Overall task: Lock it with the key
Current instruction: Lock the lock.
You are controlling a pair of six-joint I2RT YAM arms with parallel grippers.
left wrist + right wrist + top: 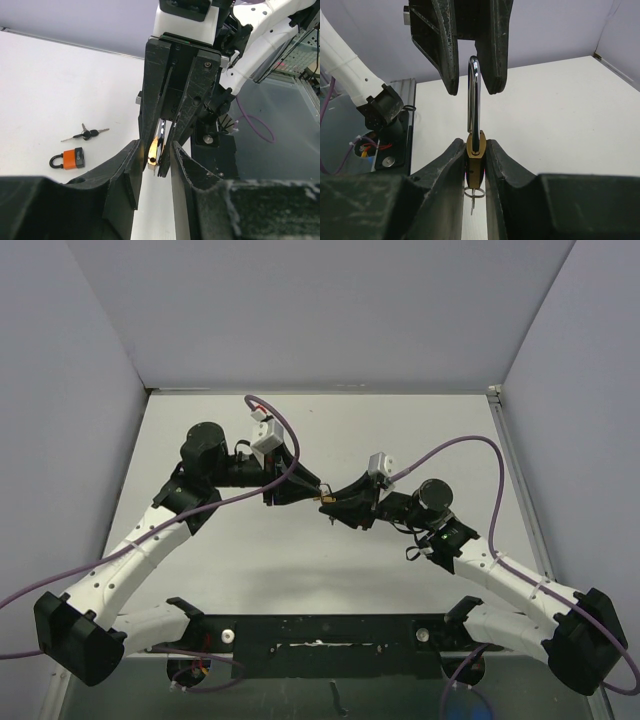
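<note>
My right gripper (476, 150) is shut on the body of a brass padlock (476, 159) and holds it above the table. Its silver shackle (473, 95) points away from my right wrist. A key ring with a small key (475, 192) hangs under the body. My left gripper (471, 90) faces it, jaws a little apart, straddling the shackle's top with a gap on one side. In the top view the two grippers (305, 488) (335, 502) meet mid-table around the padlock (325, 498). In the left wrist view the brass (153, 147) shows just beyond my left fingertips (131, 167).
An orange padlock (67, 159) lies on the white table (45, 85) beside a bunch of black-headed keys (86, 133); both show only in the left wrist view. Grey walls enclose the table (420, 420). A black frame (320, 630) runs along the near edge.
</note>
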